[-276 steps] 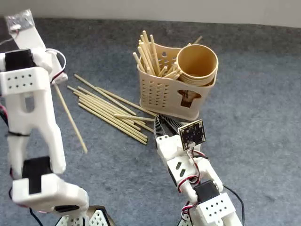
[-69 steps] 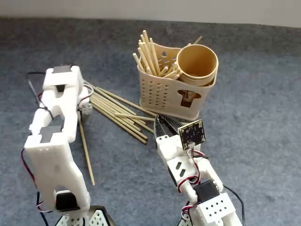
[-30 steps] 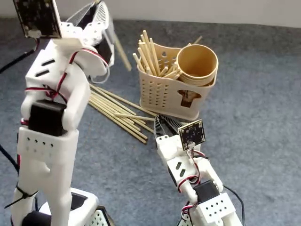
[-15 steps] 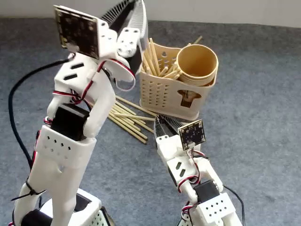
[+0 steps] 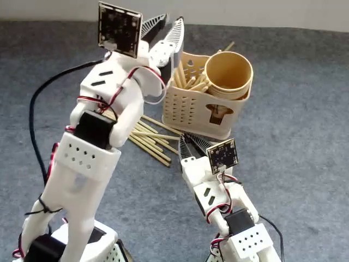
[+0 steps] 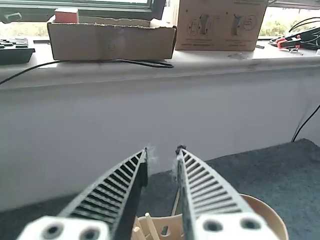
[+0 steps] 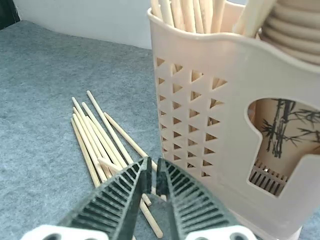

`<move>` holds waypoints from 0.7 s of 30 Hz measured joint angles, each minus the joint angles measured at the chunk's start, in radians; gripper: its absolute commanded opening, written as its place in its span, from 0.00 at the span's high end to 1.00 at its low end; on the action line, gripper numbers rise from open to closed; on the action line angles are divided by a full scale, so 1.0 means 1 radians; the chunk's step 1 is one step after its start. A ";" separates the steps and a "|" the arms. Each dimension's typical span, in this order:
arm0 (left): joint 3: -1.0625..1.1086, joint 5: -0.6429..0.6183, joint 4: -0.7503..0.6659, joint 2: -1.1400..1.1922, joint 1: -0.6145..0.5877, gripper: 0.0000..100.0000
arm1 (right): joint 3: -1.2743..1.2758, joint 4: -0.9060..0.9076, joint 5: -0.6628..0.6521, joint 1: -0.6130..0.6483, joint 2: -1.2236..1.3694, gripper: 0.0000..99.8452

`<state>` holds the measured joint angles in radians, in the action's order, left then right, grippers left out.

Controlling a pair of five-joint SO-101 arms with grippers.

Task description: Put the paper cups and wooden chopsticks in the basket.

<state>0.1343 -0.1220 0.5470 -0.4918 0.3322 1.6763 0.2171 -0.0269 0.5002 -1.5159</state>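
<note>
Open carpet (image 5: 294,136) right of the basket (image 5: 188,106); on its left, loose chopsticks (image 5: 150,144) and the left arm (image 5: 117,103).

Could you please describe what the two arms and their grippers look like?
The left arm and right arm are white plastic with black motors, red and black cables, and a square black circuit board at each wrist. The left gripper and right gripper have dark ribbed fingers.

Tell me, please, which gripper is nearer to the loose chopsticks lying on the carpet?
Right. The right gripper sits low by the loose chopsticks' ends, in front of the basket; the left gripper hangs above the basket's rim.
</note>
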 measured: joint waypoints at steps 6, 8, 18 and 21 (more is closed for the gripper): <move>-0.121 0.000 0.226 -0.002 -0.028 0.88 | 0.000 0.000 0.000 0.000 0.000 0.97; -0.133 0.000 0.310 -0.002 -0.066 0.89 | 0.000 0.000 0.000 0.000 0.000 0.97; -0.048 0.000 0.562 0.005 -0.301 0.89 | 0.000 0.000 0.000 0.000 0.000 0.97; 0.063 0.000 0.562 0.005 -0.368 0.89 | 0.000 0.000 0.000 0.000 0.000 0.97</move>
<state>0.1972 -0.1220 1.1086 -0.4872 -0.0361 1.6763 0.2171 -0.0269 0.5002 -1.5159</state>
